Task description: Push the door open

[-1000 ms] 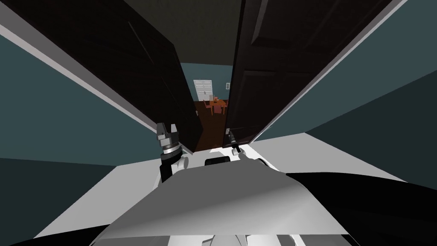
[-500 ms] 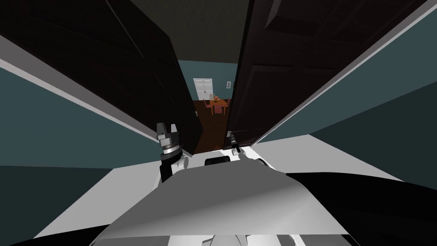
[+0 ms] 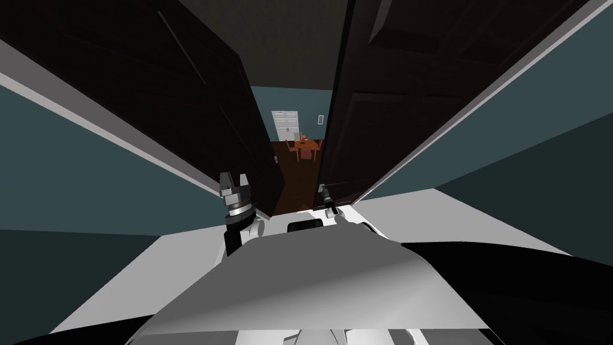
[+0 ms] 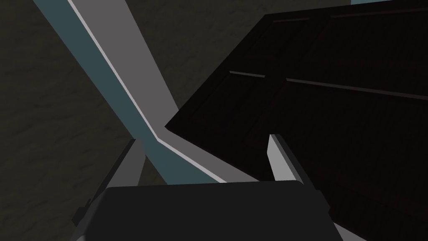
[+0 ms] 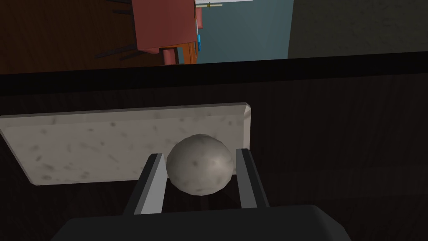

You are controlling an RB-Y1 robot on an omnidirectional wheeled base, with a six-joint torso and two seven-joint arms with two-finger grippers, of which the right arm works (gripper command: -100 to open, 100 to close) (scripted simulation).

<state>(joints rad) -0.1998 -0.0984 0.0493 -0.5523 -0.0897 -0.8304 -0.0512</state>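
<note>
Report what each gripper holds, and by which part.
Right gripper: the grey door knob, fingers pressing its two sides. Left gripper: open, holding nothing.

- Right gripper (image 5: 199,153) is in close, its two grey fingers (image 5: 154,184) narrowed against opposite sides of the door knob (image 5: 199,169).
- The knob is a round, mottled grey ball sitting right between the blades.
- Behind it is a pale speckled plate (image 5: 104,142), flat on the dark door (image 5: 334,138). The knob stands at one end of that plate.
- Past the plate runs the door's black edge.
- Over that edge are brown floor (image 5: 62,33), what looks like a red chair (image 5: 163,25), and a teal wall (image 5: 246,29).
</note>
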